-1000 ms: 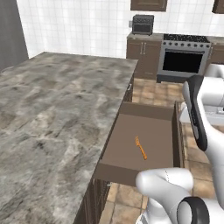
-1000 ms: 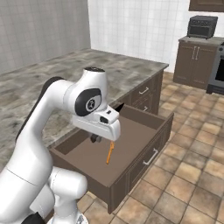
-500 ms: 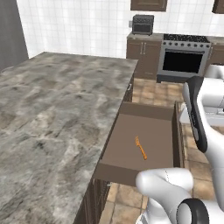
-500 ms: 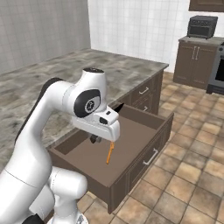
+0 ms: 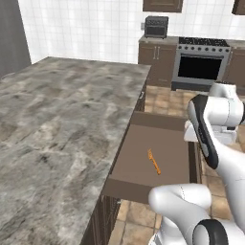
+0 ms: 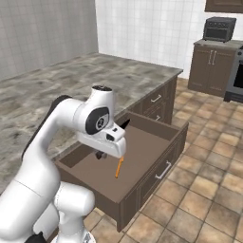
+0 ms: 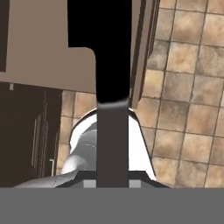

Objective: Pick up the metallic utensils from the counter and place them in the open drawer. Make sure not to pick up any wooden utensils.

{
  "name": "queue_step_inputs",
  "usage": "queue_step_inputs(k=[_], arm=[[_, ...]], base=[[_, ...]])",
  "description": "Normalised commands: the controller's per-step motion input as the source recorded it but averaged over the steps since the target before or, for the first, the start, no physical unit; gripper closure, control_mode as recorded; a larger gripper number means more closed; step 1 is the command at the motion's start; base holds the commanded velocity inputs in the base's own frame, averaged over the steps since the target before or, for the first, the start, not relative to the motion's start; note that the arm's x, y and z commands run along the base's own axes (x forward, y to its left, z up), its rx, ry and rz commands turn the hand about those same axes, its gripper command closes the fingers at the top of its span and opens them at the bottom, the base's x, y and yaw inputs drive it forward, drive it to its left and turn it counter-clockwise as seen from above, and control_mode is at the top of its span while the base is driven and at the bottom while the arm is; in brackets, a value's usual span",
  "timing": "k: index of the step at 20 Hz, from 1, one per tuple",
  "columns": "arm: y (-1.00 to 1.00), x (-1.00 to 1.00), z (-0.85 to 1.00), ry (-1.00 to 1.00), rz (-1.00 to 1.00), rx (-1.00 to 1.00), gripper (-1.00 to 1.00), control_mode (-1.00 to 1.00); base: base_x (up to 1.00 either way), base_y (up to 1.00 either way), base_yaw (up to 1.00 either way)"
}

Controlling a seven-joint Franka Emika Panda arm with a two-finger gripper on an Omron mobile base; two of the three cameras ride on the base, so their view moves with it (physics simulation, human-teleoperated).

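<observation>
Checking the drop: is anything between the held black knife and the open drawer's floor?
Nothing visible does. The gripper holds the knife above the open drawer. The orange fork lies flat on the drawer's floor, with bare floor around it.

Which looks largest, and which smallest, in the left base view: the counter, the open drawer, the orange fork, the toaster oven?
1. counter
2. open drawer
3. toaster oven, which stands far from the camera, so its rank against the fork is unsure
4. orange fork
</observation>
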Motion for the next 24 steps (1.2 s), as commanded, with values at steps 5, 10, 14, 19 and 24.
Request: queue_step_inputs(k=[5,10,14,19,24], arm=[[0.28,0.75,-0.92,0.00,-0.04,0.03,1.00,-1.00],[0.02,1.00,-0.35,0.01,-0.02,0.00,1.00,-1.00],[-0.23,1.00,0.00,0.14,0.02,0.00,1.00,-1.00],[-0.24,0.59,-0.11,0.04,0.01,0.00,1.00,-1.00],[-0.01,-0.08,-0.80,0.08,0.00,0.00,1.00,-1.00]], base=[[0.00,0.00,0.00],[0.00,0.00,0.00],[0.00,0.00,0.00],[0.00,0.00,0.00],[0.00,0.00,0.00]])
